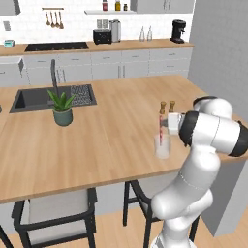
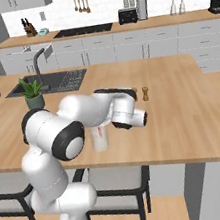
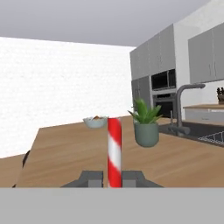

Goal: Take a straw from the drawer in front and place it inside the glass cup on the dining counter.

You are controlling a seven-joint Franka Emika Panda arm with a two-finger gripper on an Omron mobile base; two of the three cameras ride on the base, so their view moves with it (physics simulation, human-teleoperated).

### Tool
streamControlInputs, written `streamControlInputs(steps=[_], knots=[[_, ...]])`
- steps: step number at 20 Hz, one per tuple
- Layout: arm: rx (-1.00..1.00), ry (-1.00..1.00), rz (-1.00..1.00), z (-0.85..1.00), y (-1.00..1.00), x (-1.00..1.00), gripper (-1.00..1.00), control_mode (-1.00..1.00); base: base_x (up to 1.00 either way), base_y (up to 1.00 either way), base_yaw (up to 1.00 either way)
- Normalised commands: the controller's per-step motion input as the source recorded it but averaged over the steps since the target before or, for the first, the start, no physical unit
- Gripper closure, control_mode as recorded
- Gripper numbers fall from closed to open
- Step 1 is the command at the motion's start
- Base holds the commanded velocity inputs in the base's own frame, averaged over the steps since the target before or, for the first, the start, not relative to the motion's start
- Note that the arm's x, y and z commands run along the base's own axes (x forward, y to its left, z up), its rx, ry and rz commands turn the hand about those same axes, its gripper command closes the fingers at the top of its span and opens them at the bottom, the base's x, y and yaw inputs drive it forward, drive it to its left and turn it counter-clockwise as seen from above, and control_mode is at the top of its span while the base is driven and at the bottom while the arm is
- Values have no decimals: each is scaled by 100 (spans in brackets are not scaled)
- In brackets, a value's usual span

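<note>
the gripper (image 3: 114,177) is clamped on the upright straw (image 3: 114,148), its lower end inside the glass cup (image 1: 162,147)

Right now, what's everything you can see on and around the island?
straw: 1, red-white striped, upright in the gripper, lower end in the cup
cup: 1, clear, near edge of counter
counter: 1, light wood
shakers: 2, brown, behind the cup
plant: 1, green in grey pot, by the sink
sink: 1, dark, with grey faucet
bowl: 1, pale, far end of counter
chairs: 3, black-framed, under the counter
gripper: 1, grey, shut on the straw
</note>
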Motion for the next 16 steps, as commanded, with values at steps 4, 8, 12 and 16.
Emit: streamControlInputs(steps=[4, 8, 12, 16], knots=[[0, 2, -1, -33, 0, -8, 100, -100, 0, 0, 0], [0, 1, -2, -32, -4, -24, 100, -100, 0, 0, 0], [0, 0, -3, -22, -12, -5, -100, -100, 0, 0, 0], [0, 0, -3, -6, -25, -3, -100, -100, 0, 0, 0]])
